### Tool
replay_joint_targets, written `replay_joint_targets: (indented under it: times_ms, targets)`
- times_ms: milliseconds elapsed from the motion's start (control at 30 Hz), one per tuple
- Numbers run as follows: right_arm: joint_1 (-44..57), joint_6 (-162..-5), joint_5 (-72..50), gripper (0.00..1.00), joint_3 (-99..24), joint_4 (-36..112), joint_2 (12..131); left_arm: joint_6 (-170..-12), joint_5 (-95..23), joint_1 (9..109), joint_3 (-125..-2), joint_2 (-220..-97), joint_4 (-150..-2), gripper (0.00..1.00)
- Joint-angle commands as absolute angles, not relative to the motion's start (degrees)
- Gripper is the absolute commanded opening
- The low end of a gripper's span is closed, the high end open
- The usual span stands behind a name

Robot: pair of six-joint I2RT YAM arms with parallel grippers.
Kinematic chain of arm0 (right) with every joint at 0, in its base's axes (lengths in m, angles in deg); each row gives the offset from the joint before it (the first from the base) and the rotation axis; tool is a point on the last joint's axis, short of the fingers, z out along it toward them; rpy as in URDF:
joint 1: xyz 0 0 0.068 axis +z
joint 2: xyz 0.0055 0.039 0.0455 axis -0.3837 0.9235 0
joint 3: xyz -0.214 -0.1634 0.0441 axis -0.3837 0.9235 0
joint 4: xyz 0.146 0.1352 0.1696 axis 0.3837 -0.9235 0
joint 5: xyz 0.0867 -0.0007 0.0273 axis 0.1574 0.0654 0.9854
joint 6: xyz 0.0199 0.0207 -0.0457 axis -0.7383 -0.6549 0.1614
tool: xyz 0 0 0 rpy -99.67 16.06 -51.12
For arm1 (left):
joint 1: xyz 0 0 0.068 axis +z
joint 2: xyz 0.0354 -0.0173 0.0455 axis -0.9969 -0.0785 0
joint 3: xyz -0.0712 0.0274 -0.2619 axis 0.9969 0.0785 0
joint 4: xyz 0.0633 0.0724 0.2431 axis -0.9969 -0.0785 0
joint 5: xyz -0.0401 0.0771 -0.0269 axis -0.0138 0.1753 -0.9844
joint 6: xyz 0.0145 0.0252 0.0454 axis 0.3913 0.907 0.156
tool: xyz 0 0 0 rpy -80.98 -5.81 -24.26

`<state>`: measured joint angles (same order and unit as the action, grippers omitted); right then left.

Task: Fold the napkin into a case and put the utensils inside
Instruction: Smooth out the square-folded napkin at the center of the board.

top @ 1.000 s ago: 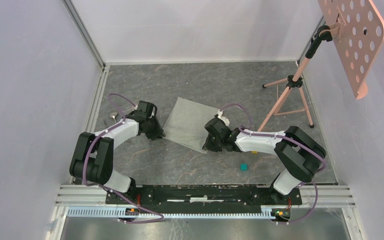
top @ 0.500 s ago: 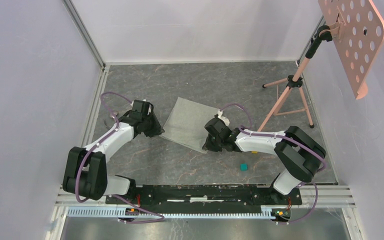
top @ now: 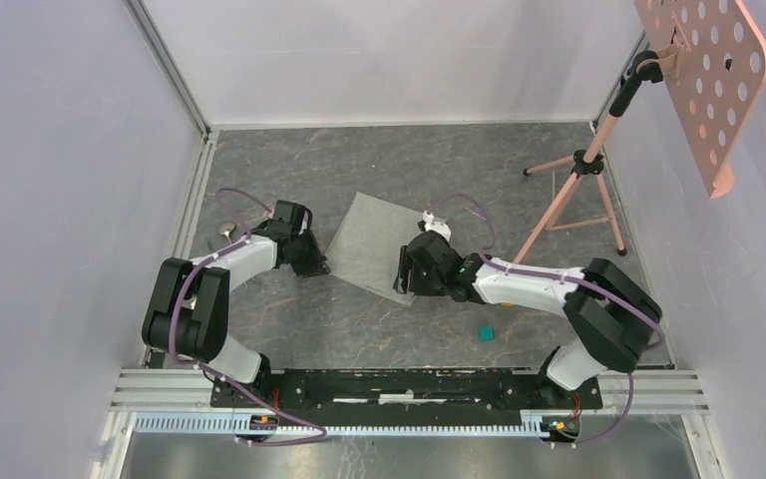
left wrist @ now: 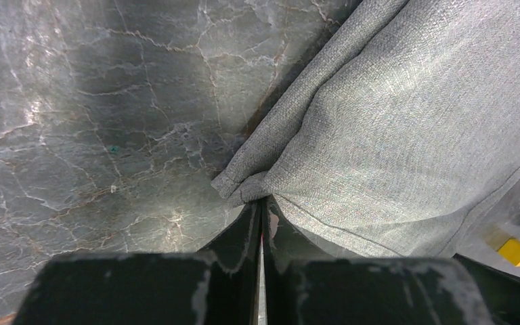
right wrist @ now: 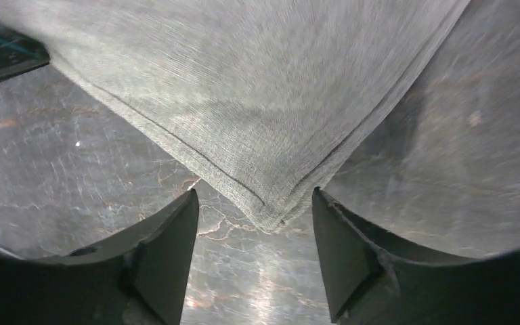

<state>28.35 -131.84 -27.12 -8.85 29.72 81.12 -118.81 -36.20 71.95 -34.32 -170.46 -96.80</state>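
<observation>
Now the right gripper (right wrist: 254,203) has just sprung apart, freeing the napkin (right wrist: 244,101); the left gripper (left wrist: 261,206), seemingly clamped on its corner, must carry the fold.

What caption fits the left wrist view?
Left gripper shut on a bunched corner of the grey napkin, above the dark marble tabletop.

We see our left gripper (top: 311,261) and right gripper (top: 406,280) flanking the grey-green cloth napkin (top: 371,239), small teal cube (top: 486,332) nearby.
</observation>
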Motion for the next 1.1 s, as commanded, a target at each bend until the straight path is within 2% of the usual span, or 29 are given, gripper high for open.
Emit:
replay_joint_targets:
  times_ms: [0, 67, 167, 233, 300, 400, 600, 867, 1067]
  targets:
    - [28.1, -109.9, -34.8, 0.73, -8.9, 34.6, 71.3, -119.4, -34.1, 72.7, -34.8, -172.0, -95.2, 0.06]
    - [27.0, -99.9, -32.1, 0.86, -9.3, 41.3, 69.3, -119.2, -34.1, 72.6, -34.8, -171.9, -95.3, 0.06]
    - [23.8, -89.2, -22.6, 0.88, -17.2, 45.6, 74.5, -119.1, -33.5, 72.6, -34.8, -171.9, -95.9, 0.06]
    - [21.9, -86.6, -17.6, 0.84, -26.4, 43.1, 81.6, -119.1, -33.6, 72.7, -34.7, -172.2, -95.8, 0.06]
    - [20.0, -86.0, -12.2, 0.75, -34.8, 41.8, 88.6, -119.1, -33.9, 72.7, -34.8, -172.6, -95.8, 0.02]
    - [17.7, -85.6, -5.5, 0.63, -43.9, 41.6, 98.9, -118.8, -33.3, 73.0, -35.1, -173.2, -96.1, 0.02]
    - [16.5, -83.9, -0.6, 0.47, -58.0, 40.3, 112.7, -118.7, -34.0, 73.5, -35.1, -174.7, -96.5, 0.02]
    - [15.3, -85.3, -2.0, 0.32, -63.5, 41.3, 122.4, -119.0, -33.9, 73.7, -34.9, -175.6, -96.7, 0.02]
    - [12.2, -90.2, -4.9, 0.3, -63.4, 42.2, 126.8, -119.6, -33.3, 74.0, -35.9, -176.2, -98.8, 0.02]
